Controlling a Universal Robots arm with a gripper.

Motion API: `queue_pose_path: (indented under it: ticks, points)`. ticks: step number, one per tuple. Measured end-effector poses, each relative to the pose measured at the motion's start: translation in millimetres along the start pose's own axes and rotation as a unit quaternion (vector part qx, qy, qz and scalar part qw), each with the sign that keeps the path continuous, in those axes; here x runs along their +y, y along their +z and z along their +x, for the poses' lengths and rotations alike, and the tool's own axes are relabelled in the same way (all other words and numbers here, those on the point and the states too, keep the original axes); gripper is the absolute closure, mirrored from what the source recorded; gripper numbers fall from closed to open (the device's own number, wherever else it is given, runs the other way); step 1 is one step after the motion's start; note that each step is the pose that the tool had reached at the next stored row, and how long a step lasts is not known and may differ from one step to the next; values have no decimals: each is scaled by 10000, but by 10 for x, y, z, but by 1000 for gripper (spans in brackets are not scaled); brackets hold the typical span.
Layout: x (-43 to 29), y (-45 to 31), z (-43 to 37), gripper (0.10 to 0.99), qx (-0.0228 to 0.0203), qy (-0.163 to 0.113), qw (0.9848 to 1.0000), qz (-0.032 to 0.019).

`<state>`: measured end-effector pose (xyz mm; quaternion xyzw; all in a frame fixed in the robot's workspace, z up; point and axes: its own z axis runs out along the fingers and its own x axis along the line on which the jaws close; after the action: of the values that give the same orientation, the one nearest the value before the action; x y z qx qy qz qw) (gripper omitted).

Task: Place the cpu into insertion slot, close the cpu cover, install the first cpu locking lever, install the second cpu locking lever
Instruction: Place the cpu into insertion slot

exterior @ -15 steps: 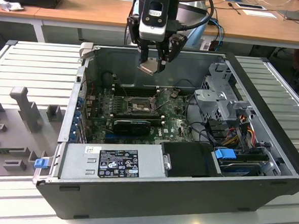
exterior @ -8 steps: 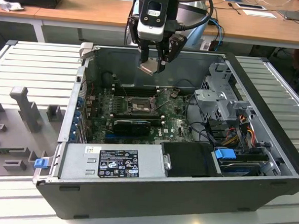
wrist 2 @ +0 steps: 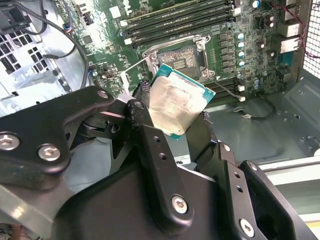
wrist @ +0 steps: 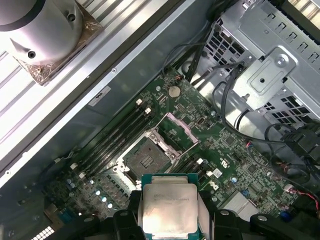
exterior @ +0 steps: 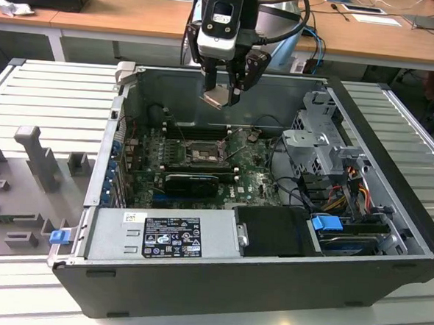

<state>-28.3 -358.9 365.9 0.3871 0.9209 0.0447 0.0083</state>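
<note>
Nothing legible anywhere. On the power supply (exterior: 161, 236), at seven o'clock inside the computer case (exterior: 268, 291) in the exterior view, a black label (exterior: 172, 237) crowded with white marks and symbols, too small to read. Just at its ten o'clock, a small white sticker (exterior: 135, 217), equally unreadable. At twelve o'clock above the case, a white label (exterior: 220, 19) on the arm's wrist housing, with its print indistinct. On the metal top of the cpu (wrist: 170, 207) in the first wrist view, a few faint etched lines, impossible to make out.
</note>
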Motion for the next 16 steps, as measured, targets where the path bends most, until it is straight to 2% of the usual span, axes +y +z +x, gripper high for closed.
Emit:
queue_pose_path:
  ticks: [16]
  points:
    - [0, 3, 0, 557, -35, 389, 9992, -8]
